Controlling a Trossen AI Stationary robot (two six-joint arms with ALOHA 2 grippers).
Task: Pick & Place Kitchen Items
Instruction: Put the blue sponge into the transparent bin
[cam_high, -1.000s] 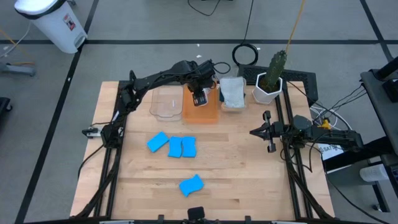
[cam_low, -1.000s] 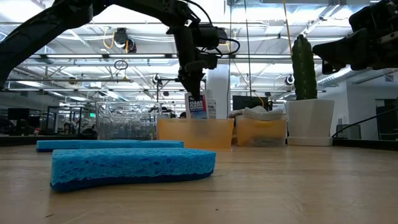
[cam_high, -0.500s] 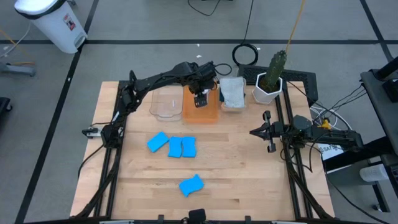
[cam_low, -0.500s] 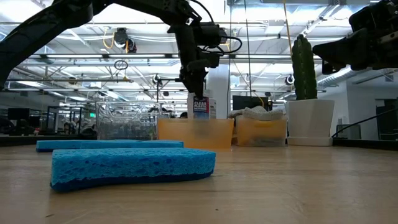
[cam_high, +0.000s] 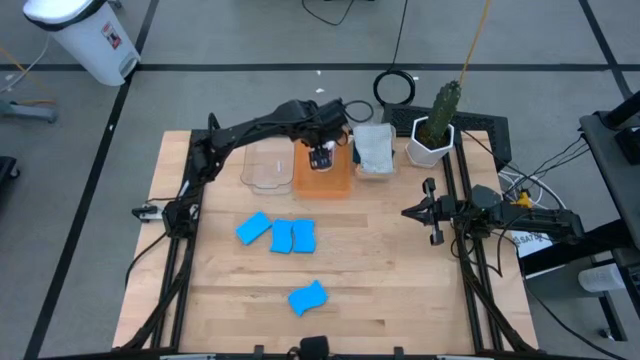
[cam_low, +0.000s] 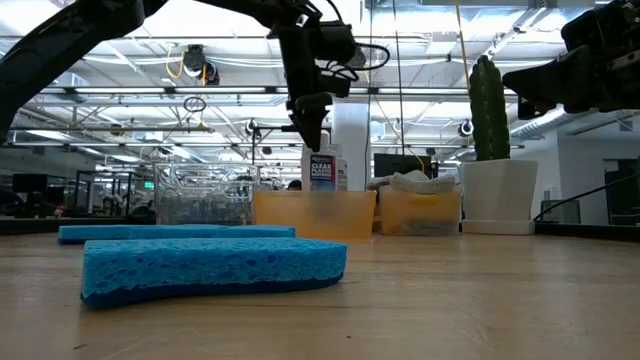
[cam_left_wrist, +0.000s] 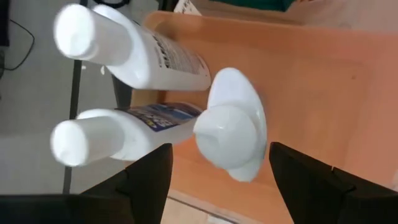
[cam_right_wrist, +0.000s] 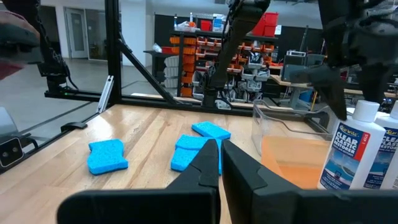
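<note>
1. While the left gripper (cam_high: 321, 152) hovers with fingers spread, the white labelled bottle (cam_left_wrist: 227, 135) stands upright directly beneath it in the orange bin (cam_high: 336, 180), ungripped.
2. Right gripper (cam_high: 432, 212), pressed together, waits well apart.
3. Blue sponges (cam_high: 292, 236) lie nearer the left arm.

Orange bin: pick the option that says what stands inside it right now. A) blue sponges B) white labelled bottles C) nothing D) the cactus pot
B: the white labelled bottles stand upright in the orange bin, with the left gripper open just above them; the blue sponges lie out on the table.
</note>
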